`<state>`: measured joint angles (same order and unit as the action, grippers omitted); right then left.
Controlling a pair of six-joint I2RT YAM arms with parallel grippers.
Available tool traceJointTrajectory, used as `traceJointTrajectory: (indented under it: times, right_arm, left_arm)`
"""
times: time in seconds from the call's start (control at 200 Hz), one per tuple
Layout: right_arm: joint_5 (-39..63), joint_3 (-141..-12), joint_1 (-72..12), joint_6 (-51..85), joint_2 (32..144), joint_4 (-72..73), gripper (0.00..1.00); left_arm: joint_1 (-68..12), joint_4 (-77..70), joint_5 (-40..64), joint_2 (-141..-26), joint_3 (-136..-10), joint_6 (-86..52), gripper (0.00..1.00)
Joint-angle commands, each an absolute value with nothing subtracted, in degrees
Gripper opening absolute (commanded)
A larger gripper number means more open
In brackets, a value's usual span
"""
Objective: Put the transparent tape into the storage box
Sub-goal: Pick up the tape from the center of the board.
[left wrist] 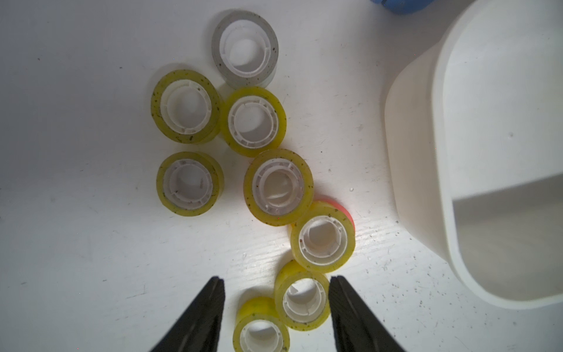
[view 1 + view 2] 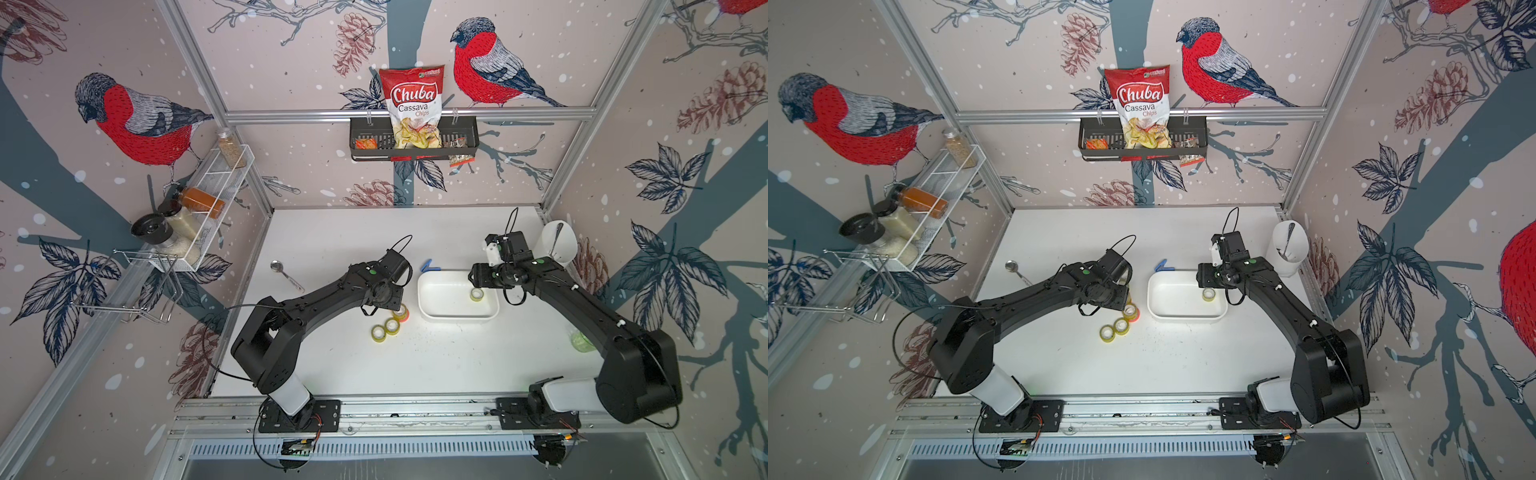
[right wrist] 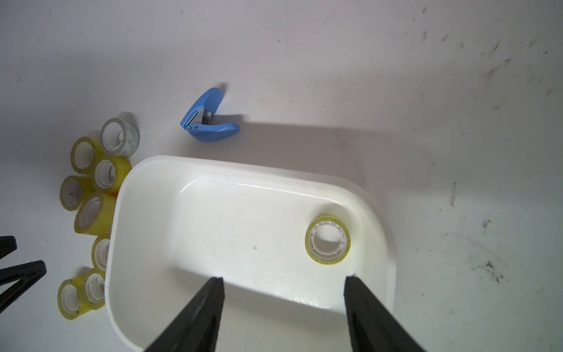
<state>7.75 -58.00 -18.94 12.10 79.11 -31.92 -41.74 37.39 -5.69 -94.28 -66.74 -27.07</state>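
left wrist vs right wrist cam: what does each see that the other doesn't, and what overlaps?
Left wrist only: a yellow roll seen between the fingers of the open left claw. Right wrist only: the open right claw above the storage box, one tape roll lying flat inside it, the whole blue staple remover. Shared: the box and the loose rolls beside it.
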Motion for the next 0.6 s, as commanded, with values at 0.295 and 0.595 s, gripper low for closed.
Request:
traceJointTrajectory:
  times: [0.295,0.595]
  right_arm:
    - [9.27,-57.61,-20.87,13.0,79.5,-31.3,0.66]
    - [9.84,-57.58,-20.76,13.36,79.8,-31.29,0.64]
  left_arm:
    - [-41.41,34.98,-7.73,-97.95,-69.21,-31.59,0.58]
    - [-38.85,35.68,-3.22,-100.15,-69.38,-36.35,0.58]
